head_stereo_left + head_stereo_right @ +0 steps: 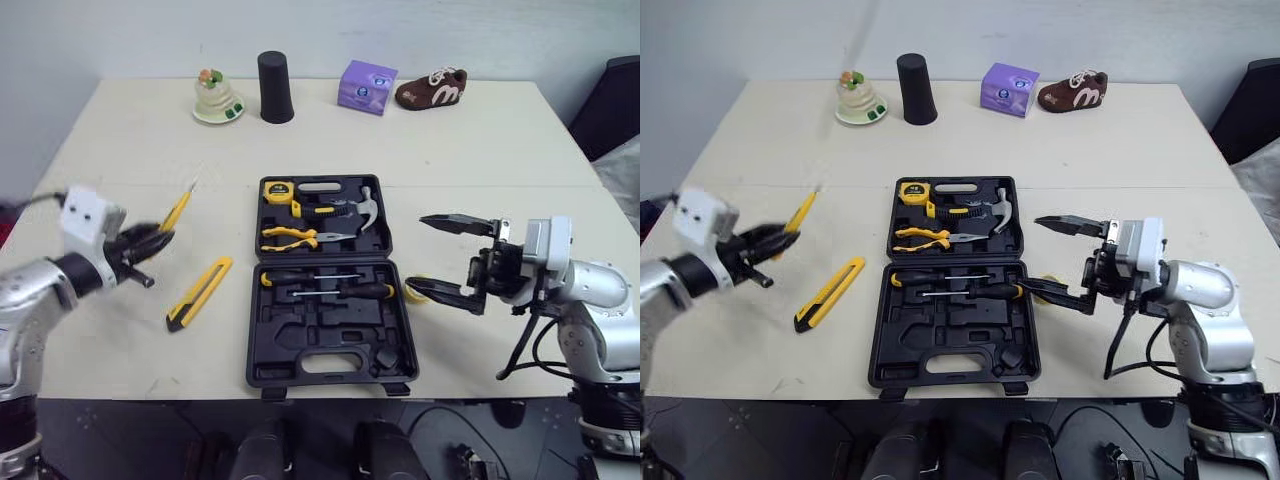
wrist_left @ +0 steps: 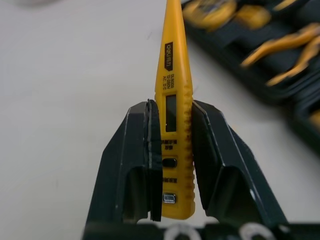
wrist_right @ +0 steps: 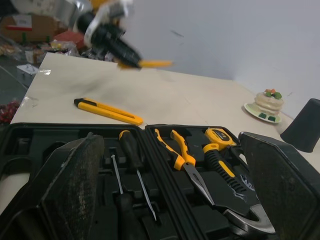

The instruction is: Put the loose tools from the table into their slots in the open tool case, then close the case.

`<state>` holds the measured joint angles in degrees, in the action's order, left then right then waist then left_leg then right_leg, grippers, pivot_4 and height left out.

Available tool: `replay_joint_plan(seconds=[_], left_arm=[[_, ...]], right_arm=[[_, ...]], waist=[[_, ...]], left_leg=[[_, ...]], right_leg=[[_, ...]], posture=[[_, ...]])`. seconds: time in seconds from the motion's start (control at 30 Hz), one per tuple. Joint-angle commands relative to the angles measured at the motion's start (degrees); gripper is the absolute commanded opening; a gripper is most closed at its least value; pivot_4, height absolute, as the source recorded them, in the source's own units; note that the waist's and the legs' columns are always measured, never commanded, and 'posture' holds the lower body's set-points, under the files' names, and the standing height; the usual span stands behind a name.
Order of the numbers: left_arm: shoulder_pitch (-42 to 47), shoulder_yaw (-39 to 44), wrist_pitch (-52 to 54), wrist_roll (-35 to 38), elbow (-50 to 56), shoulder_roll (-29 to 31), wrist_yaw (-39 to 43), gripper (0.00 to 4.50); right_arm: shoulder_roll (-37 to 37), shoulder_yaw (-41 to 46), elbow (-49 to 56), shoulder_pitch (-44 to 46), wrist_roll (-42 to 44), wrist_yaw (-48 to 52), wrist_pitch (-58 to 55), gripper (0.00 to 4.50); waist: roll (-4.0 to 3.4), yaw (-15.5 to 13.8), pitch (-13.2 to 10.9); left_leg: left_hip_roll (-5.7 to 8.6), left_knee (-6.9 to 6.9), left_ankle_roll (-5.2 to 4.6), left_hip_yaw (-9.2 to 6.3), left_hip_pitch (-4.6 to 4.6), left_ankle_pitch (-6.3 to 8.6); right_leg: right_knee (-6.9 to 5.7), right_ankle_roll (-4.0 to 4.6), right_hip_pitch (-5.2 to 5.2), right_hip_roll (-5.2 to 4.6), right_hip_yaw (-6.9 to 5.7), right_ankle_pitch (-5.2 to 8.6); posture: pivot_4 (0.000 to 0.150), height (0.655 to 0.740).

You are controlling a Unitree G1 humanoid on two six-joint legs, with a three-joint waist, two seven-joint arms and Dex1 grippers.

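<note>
Midway through stowing yellow test pen (image 2: 173, 60), clamped in left gripper (image 2: 174, 107) left of tool case (image 1: 300, 370) (right gripper (image 1: 418, 254) spread wide beside it) — next, align over a free slot.

The black tool case (image 1: 275, 340) lies open and flat at the middle of the table's (image 1: 480, 150) near edge, lid half toward the far edge. The lid half holds a yellow tape measure (image 1: 276, 190), a hammer (image 1: 365, 208) and yellow-handled pliers (image 1: 290, 238). Two screwdrivers (image 1: 330, 290) lie in the near half. The yellow-and-black utility knife (image 1: 200, 293) lies slantwise on the table, left of the case and apart from it. My left pincer (image 2: 175, 105) clamps the yellow tester pen (image 2: 172, 125) by its rear half, over the table's left side, tip pointing away from my wrist.
</note>
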<state>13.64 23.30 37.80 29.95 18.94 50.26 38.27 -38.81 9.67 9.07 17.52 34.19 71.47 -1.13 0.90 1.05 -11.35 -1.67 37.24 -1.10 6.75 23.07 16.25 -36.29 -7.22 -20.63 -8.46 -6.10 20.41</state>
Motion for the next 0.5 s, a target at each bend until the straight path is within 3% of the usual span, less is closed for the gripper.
replay_joint_plan(seconds=[0.03, 0.17, 0.37, 0.5], left_arm=[[2.4, -6.68, -1.7, 6.77, 7.65, 2.49, 12.98, 0.5], [6.46, -17.59, -2.59, 4.52, 9.81, 4.64, 20.02, 0.5], [13.06, -29.89, 1.51, -0.5, 9.04, 4.53, 20.97, 0.5], [22.45, -43.56, 7.49, -11.59, 5.8, 3.79, 18.99, 0.5]], right_arm=[[-3.52, 4.22, 2.56, -4.69, 2.03, 2.55, -0.2, 4.5], [-5.41, 5.1, 3.57, -8.41, 2.18, 3.06, -0.86, 4.5], [-6.04, 5.61, 4.96, -10.97, 2.16, 1.91, -1.82, 4.5], [-5.71, 5.79, 5.98, -12.42, 1.82, 0.76, -1.8, 4.5]], waist=[[0.0, -0.49, 0.0], [-0.01, -1.03, -0.01], [-0.02, -0.95, -0.01], [-0.02, -1.57, -0.02]], left_leg=[[0.01, -0.01, -0.01, 0.0, 0.0, 0.0], [-0.04, 0.0, -0.02, 0.0, 0.01, -0.02], [-0.11, 0.01, -0.01, 0.03, -0.01, -0.09], [-0.1, 0.11, -0.04, -0.03, 0.04, -0.1]], right_leg=[[0.05, -0.01, 0.01, 0.01, -0.01, -0.01], [0.14, -0.01, 0.02, 0.14, -0.01, -0.01], [0.26, -0.02, -0.02, 0.29, 0.04, -0.01], [0.24, -0.02, 0.0, 0.38, 0.06, -0.01]], posture=[[0.15, 0.734], [0.15, 0.734], [0.15, 0.734], [0.15, 0.734]])
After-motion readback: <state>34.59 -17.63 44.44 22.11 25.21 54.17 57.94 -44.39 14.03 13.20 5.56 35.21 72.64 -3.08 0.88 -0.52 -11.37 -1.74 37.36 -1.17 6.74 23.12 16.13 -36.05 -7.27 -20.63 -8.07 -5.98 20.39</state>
